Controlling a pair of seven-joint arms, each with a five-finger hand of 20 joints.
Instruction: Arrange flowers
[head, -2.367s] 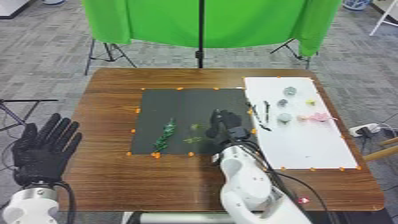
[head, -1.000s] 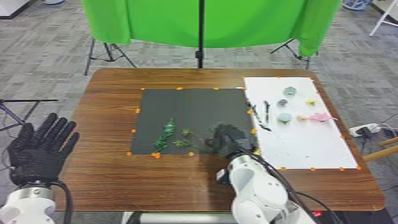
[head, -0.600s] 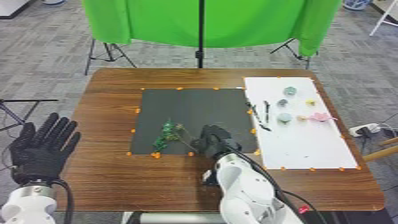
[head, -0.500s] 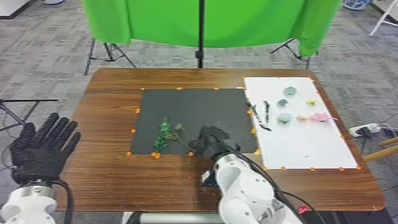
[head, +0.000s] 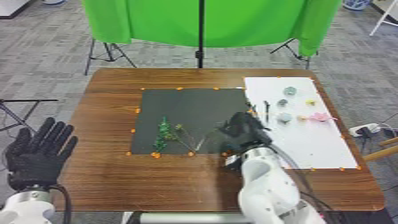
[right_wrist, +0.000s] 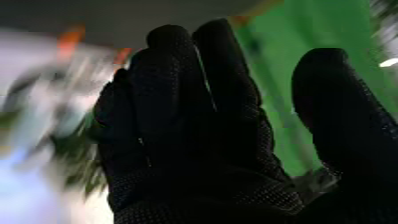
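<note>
The right hand (head: 244, 128) has just swung away from the thin budded sprig (head: 186, 137) toward the white sheet (head: 306, 145), fingers straight, thumb apart. The sprig lies beside the leafy green stem (head: 163, 135) on the black mat (head: 191, 107), seemingly placed, freeing the hand for another piece.

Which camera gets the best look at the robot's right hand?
The right wrist view: it shows the right hand big and close, with straight fingers, the thumb held apart and even the glove's bumpy texture. The head view shows it small, from above, where the dark mat meets the white sheet.
</note>
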